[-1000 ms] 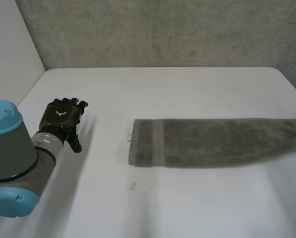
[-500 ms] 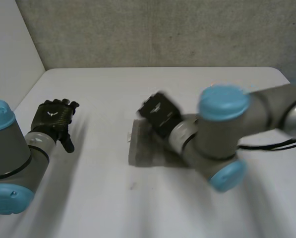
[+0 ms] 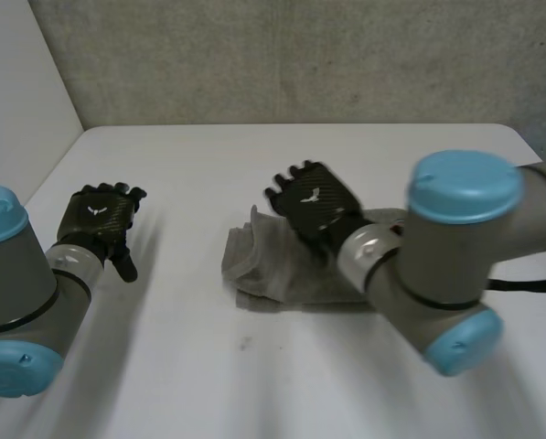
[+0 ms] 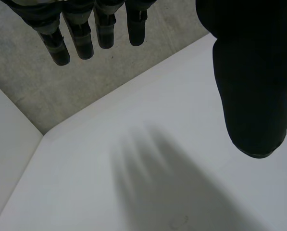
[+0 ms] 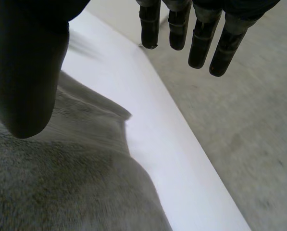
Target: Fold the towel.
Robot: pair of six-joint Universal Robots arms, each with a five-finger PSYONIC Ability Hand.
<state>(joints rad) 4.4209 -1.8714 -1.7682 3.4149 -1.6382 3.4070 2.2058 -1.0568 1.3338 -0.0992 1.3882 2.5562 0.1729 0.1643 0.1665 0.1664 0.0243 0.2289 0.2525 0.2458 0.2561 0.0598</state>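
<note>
Two arms reached over the white table, the right arm across its middle and the left arm at its left side. The grey towel lay near the table's middle, its left end rumpled into raised folds. The right hand was over that rumpled end, its fingers straight and apart from the thumb, gripping nothing. The left hand, well apart from the towel, hung above bare table with its fingers straight, holding nothing.
</note>
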